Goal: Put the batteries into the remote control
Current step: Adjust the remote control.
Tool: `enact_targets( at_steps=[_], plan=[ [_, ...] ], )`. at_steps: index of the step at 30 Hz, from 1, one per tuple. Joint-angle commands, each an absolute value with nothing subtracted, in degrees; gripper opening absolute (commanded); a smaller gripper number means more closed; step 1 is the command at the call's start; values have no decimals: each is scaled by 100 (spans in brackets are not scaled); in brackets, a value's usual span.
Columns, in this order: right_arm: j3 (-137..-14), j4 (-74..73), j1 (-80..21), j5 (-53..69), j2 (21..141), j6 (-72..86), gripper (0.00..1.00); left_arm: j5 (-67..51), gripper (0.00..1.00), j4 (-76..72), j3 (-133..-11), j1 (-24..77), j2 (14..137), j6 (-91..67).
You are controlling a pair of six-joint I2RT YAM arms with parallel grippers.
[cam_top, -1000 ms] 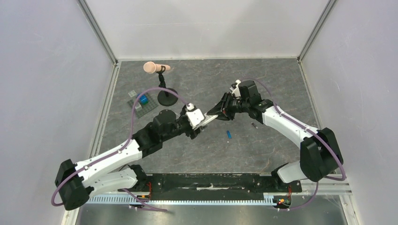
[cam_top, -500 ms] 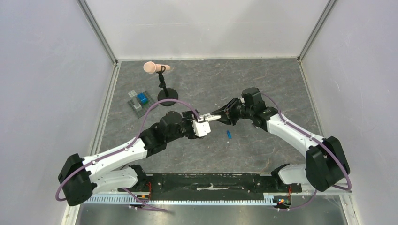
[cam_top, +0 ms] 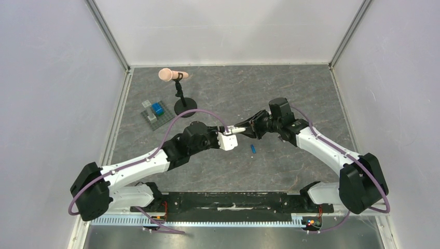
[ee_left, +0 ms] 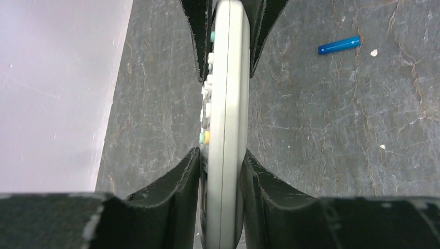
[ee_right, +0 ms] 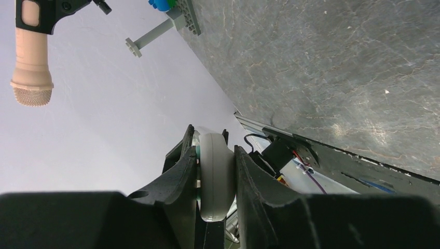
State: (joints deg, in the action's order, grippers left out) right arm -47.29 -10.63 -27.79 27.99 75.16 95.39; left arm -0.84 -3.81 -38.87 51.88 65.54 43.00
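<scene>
Mid-table, above the slab: both arms meet at one remote (cam_top: 236, 130).
Left gripper (cam_top: 230, 133): fingers (ee_left: 176, 192) pressed on the remote's two faces, near end.
Right gripper (cam_top: 244, 129): fingers (ee_right: 181, 171) clamped on the far end; remote held edge-up between the two.
Blue battery (cam_top: 253, 149): flat on the table (cam_top: 290, 93), just beside the grippers.
Far left: microphone (cam_top: 171, 74) on stand, brick (cam_top: 157, 109) on grey plate.
</scene>
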Motion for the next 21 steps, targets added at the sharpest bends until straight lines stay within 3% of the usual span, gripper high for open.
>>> enact_targets(
  at_steps=[1,4,6,7,10,13,16,21],
  plan=[
    [-4747,-913,-2777,2928,7316,9740,4,-23,36,-580,-4050,5212,6637,4643],
    [-4755,-905,-2778,2966,7325,9735,4,124,25,-580,-4026,5212,6638,4711],
    [-4771,-910,-2777,2971,7337,9723,12,135,8,-580,-4053,5213,6653,4672],
    [-4789,-906,-2777,2973,7349,9694,20,164,2,-580,-4081,5212,6664,4595],
    [-4774,-795,-2776,3050,7406,9581,64,185,2,-576,-4152,5212,6649,4306],
    [-4716,-782,-2749,3074,7394,9222,86,188,2,-457,-4253,5216,6623,3765],
    [-4542,-653,-2613,3146,7254,8699,93,231,2,161,-4586,5203,6693,2961],
    [-4275,363,-2095,3667,6994,7406,96,-323,2,1428,-5411,5144,6917,1242]
  ],
)
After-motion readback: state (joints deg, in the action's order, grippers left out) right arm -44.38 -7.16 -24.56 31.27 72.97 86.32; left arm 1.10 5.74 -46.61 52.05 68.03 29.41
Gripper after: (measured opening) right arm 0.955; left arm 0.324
